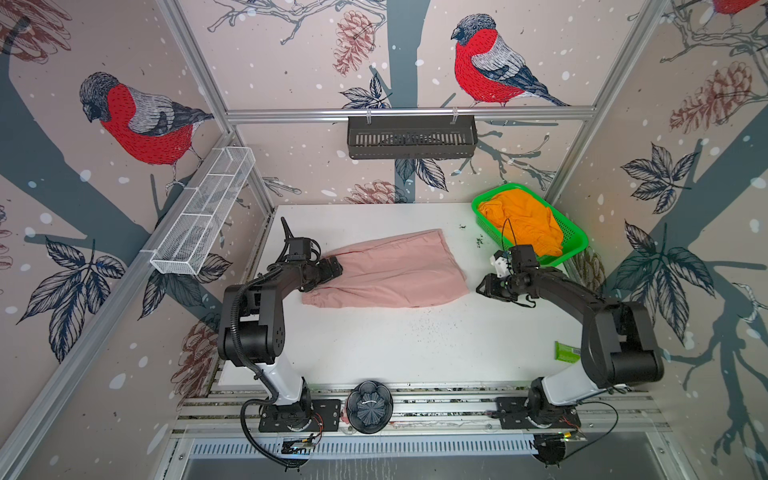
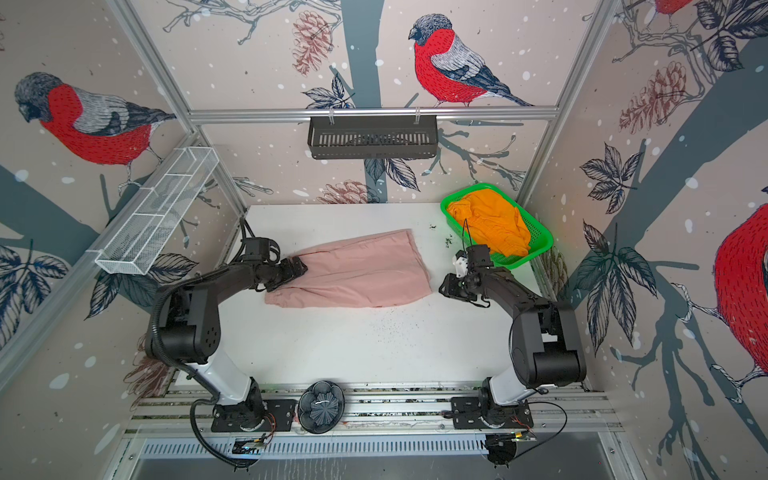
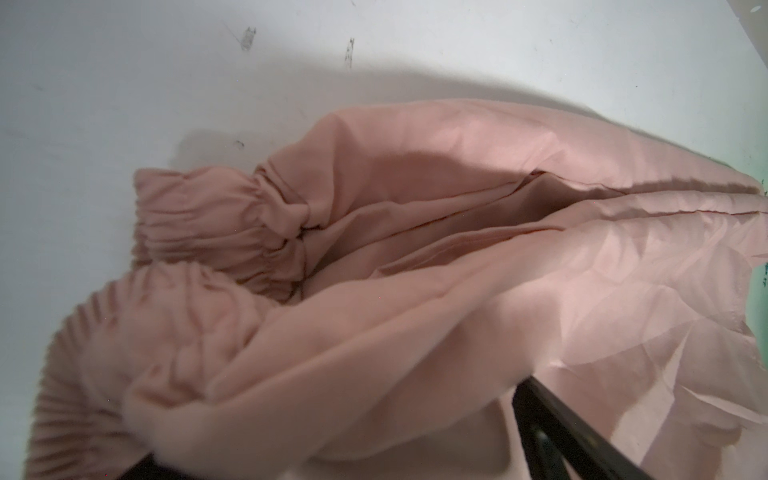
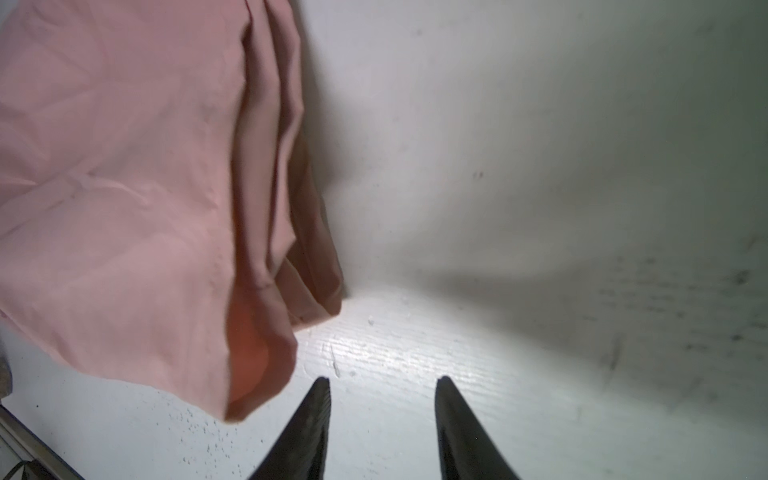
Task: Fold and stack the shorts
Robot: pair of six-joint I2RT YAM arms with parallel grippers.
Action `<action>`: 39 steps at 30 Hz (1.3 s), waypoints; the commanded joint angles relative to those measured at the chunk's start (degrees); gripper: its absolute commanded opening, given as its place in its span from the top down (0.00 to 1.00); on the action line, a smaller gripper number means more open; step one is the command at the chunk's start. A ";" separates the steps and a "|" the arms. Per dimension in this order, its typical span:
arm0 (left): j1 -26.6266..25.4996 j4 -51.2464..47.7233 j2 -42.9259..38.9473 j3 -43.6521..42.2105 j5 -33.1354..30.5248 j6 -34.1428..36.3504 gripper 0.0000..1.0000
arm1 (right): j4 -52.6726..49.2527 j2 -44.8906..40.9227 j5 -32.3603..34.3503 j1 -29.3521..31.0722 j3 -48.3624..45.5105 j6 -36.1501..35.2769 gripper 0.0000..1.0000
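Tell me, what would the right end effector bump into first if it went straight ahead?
Probably the white table. The right end effector is open and aims just beside the pink shorts, though depth is hard to judge.

One pink shorts point(image 1: 390, 270), one orange shorts point(image 1: 523, 220) (two in all), one green basket point(image 1: 575, 239), one dark bowl point(image 1: 369, 406).

Right claw point(image 4: 382, 386) tips parted, nothing between, above white bench point(image 4: 540, 166). Pink shorts point(image 4: 124, 187) flat alongside, layered hem edges stacked, corner just beside one tip, not touching. Dark specks on bench.
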 commanded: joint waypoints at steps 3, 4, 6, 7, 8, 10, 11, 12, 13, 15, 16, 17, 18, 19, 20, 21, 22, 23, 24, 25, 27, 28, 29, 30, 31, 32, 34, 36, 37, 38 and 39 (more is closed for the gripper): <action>-0.06 -0.81 0.23 0.75 1.17 0.69 0.02 | 8.75 0.81 -1.75 3.07 -3.33 3.59 0.56; -0.01 -0.99 0.50 0.92 1.37 0.76 0.02 | 10.65 1.41 -1.89 3.69 -3.72 4.18 0.55; 0.01 -1.16 0.77 1.12 1.55 0.85 0.02 | 13.07 2.59 -2.14 4.37 -4.07 5.12 0.54; -0.05 -1.31 0.84 1.11 1.47 0.88 0.02 | 14.23 3.12 -2.18 4.48 -4.22 5.54 0.54; -0.02 -1.35 0.82 1.12 1.38 0.99 0.02 | 15.34 3.47 -2.13 4.52 -4.35 5.99 0.54; 0.07 -1.42 0.73 0.94 1.21 1.15 0.02 | 16.86 3.94 -1.34 4.48 -4.44 6.59 0.54; -0.01 -1.42 0.85 0.94 1.29 1.16 0.02 | 17.46 4.29 -1.01 4.52 -4.36 6.73 0.54; 0.05 -1.44 0.82 0.94 1.21 1.22 0.02 | 18.00 4.61 -0.87 4.45 -4.28 6.81 0.54; 0.05 -1.45 0.90 0.94 1.19 1.22 0.02 | 18.61 4.95 -0.91 4.52 -4.12 6.95 0.54; 0.05 -1.42 0.84 0.94 1.03 1.26 0.02 | 20.01 5.58 -1.92 4.57 -3.94 6.99 0.55; 0.07 -1.44 0.82 0.94 0.92 1.26 0.02 | 20.47 5.79 -2.70 4.61 -3.71 7.01 0.55; 0.04 -1.50 0.82 1.01 0.81 1.31 0.02 | 20.24 5.90 -3.47 4.81 -3.30 6.73 0.55; 0.10 -1.63 0.73 1.09 0.75 1.36 0.02 | 19.89 5.83 -4.05 5.04 -2.98 6.43 0.55; 0.06 -1.72 0.65 1.12 0.67 1.45 0.02 | 19.61 5.65 -4.15 5.32 -2.80 6.12 0.55; 0.09 -1.82 0.58 1.03 0.61 1.39 0.02 | 19.43 5.55 -4.12 5.52 -2.77 5.81 0.55; 0.05 -1.63 0.63 0.94 0.74 1.39 0.02 | 19.41 5.62 -4.01 5.53 -2.85 5.72 0.55; 0.10 -1.74 0.72 1.03 0.84 1.43 0.02 | 19.58 5.93 -3.89 5.49 -2.92 5.73 0.55; 0.08 -1.84 0.81 1.03 0.85 1.43 0.02 | 19.81 6.33 -3.83 5.53 -3.02 5.93 0.55; 0.03 -1.85 0.91 1.03 0.84 1.31 0.02 | 20.09 7.09 -3.79 5.66 -3.06 6.19 0.55; 0.03 -1.97 0.91 1.03 0.84 1.31 0.02 | 20.20 7.77 -3.70 5.79 -2.98 6.44 0.58; 0.11 -2.10 0.58 0.86 0.46 1.24 0.02 | 19.83 8.83 -3.27 6.36 -2.69 6.51 0.67; 0.05 -2.30 0.40 0.77 0.12 1.19 0.02 | 19.63 9.06 -3.13 6.45 -2.60 6.49 0.73; 0.10 -2.33 0.17 0.70 -0.15 1.13 0.02 | 19.38 9.08 -2.93 6.50 -2.62 6.49 0.79; 0.09 -2.48 -0.04 0.58 -0.20 1.05 0.02 | 19.12 8.79 -2.72 6.42 -2.60 6.49 0.85; 0.10 -2.41 -0.22 0.50 -0.24 0.88 0.02 | 18.77 8.32 -2.37 6.34 -2.61 6.42 0.90; 0.07 -2.58 -0.47 0.35 -0.12 0.70 0.02 | 18.35 7.69 -2.03 6.26 -2.64 6.32 0.94; 0.04 -2.58 -1.13 -0.21 -0.11 0.38 0.02 | 16.66 6.01 -0.82 5.72 -2.44 6.09 0.98; -0.04 -2.70 -1.92 -0.93 -0.21 -0.08 0.02 | 13.65 4.04 0.17 4.90 -2.17 5.81 0.99; -0.15 -2.97 -2.41 -1.26 0.06 -0.27 0.02 | 12.00 2.68 0.79 4.40 -2.30 5.66 0.99; -0.29 -3.17 -2.87 -1.63 0.28 -0.38 0.02 | 10.72 1.28 1.50 3.86 -2.67 5.67 0.99; -0.59 -3.78 -3.44 -1.85 0.40 -0.46 0.02 | 9.61 -0.46 2.68 3.33 -3.63 6.07 0.99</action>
